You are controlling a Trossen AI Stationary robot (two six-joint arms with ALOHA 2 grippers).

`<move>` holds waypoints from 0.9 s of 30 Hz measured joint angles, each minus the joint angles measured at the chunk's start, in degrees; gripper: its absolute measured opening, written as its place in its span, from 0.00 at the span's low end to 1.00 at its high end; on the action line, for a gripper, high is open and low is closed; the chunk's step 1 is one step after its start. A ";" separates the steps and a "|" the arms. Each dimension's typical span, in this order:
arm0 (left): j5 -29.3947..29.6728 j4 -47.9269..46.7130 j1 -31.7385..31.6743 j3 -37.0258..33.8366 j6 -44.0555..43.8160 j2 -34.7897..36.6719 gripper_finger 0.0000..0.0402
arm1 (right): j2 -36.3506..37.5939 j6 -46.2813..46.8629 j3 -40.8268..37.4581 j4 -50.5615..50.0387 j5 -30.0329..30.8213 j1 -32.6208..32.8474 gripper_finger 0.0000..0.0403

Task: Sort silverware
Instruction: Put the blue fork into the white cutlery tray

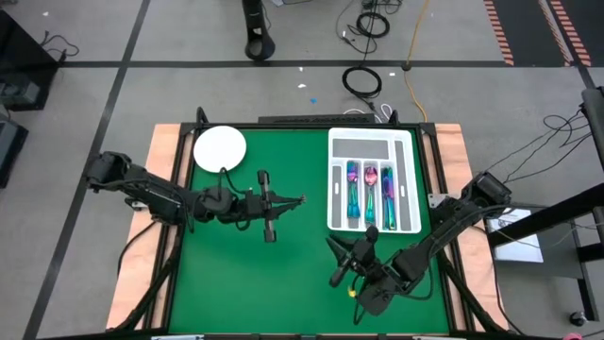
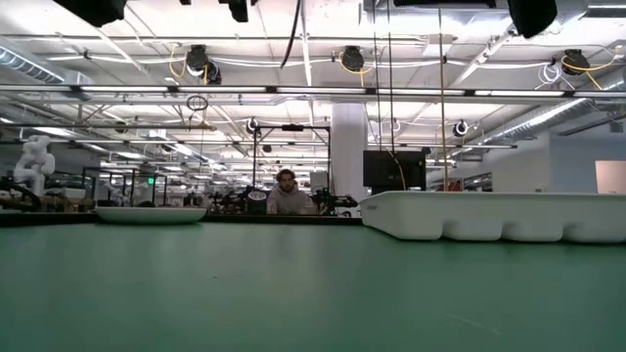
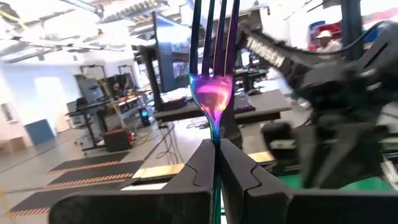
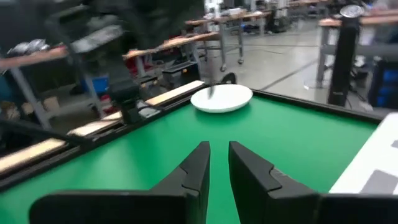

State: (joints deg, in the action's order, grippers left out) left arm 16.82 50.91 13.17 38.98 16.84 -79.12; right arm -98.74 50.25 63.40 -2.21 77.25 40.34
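Green felt (image 1: 283, 274) spreads beneath both my arms. My left gripper (image 3: 217, 163) is clamped on a slim iridescent fork (image 3: 212, 93), tines pointing up above its fingertips. My right gripper (image 4: 219, 163) holds nothing, fingers slightly parted; beside it, the white moulded tray (image 1: 413, 184) cradles more glossy silverware (image 1: 369, 184).
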 joint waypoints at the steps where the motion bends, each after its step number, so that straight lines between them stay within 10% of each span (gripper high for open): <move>1: 0.79 0.29 0.00 0.00 0.00 -0.47 0.02 | 0.00 -3.11 0.00 1.92 -0.67 0.04 0.12; 10: 2.80 9.14 -0.17 -0.02 -7.37 -5.58 0.02 | 0.00 -31.20 0.00 17.39 -8.85 -4.23 0.12; 17: 2.78 13.21 0.04 -0.02 -7.48 -8.53 0.02 | 0.00 -36.63 0.00 18.01 -17.09 -9.31 0.14; 27: 2.73 15.23 0.26 -0.02 -7.54 -9.65 0.02 | 0.00 -38.01 0.00 20.09 -11.28 -10.93 0.33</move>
State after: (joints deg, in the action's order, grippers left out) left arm 19.55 66.14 13.43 38.96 9.30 -88.77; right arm -98.74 12.25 63.40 17.88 65.96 29.41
